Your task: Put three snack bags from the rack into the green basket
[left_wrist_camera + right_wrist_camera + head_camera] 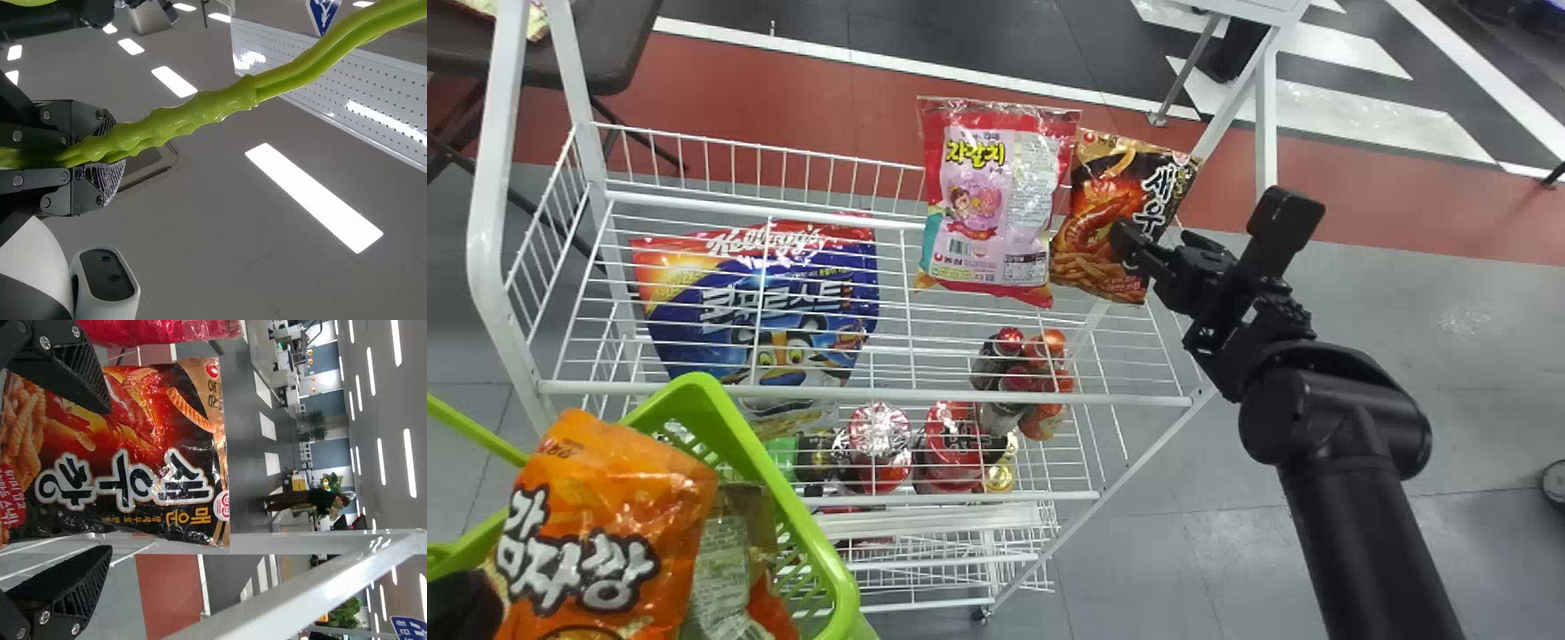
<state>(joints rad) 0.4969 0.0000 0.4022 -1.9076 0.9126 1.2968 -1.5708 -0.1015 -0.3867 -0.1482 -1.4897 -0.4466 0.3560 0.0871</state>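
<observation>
Black snack bag (133, 447), long axis approx. upright, is right at R pincer (110, 479), spread w/ no grip; L pincer (110, 153) clenched on basket handle (200, 112).

The basket (790, 507) is lime green, the snack bag in it (605, 498) bright orange with black-edged white lettering. The pink snack bag (991, 213) has red borders and yellow lettering; the prawn-picture snack bag (1107, 209) mixes black, orange and copper (rather fiery). Blue, red and yellow cover the cereal bag (783, 307); the wire rack (863, 394) is white.
</observation>
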